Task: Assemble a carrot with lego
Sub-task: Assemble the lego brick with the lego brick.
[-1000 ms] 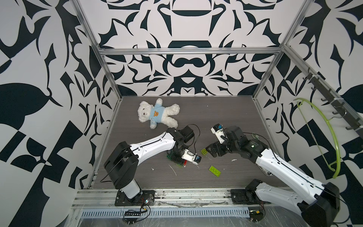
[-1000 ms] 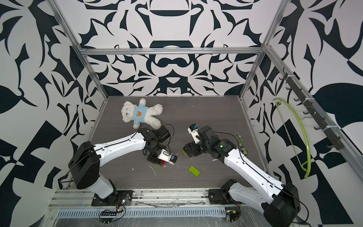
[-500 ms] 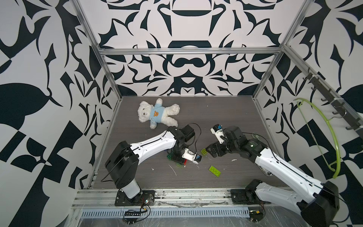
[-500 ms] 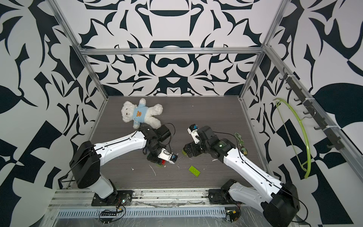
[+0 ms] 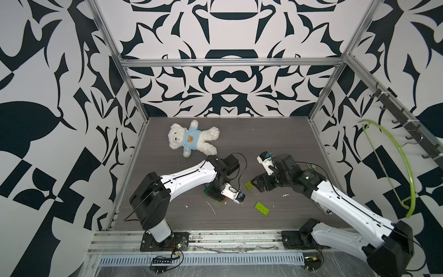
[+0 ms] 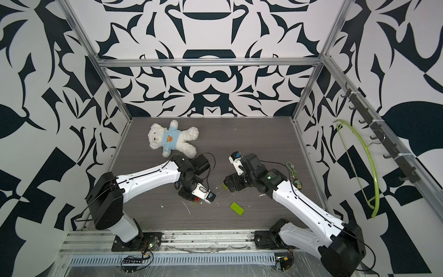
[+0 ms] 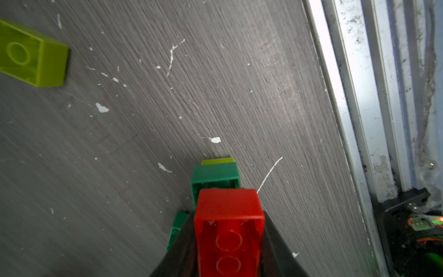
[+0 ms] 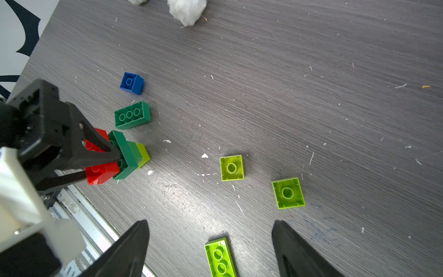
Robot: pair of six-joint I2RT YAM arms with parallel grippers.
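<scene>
My left gripper is shut on the partly built carrot. Its jaws squeeze the red brick, with a dark green layer and a lime tip beyond it, pointing down at the tabletop. In both top views that gripper hides most of the stack; only bits of red and green show. My right gripper is open, hovering over a loose lime square lego brick. Other loose bricks are a blue one, a dark green oblong, a lime oblong and another lime square.
A white teddy bear lies at the back left. A keychain trinket lies by the right wall, where a green hanger hangs from a hook. The metal front rail runs in front of the held stack. A lime brick lies between the arms.
</scene>
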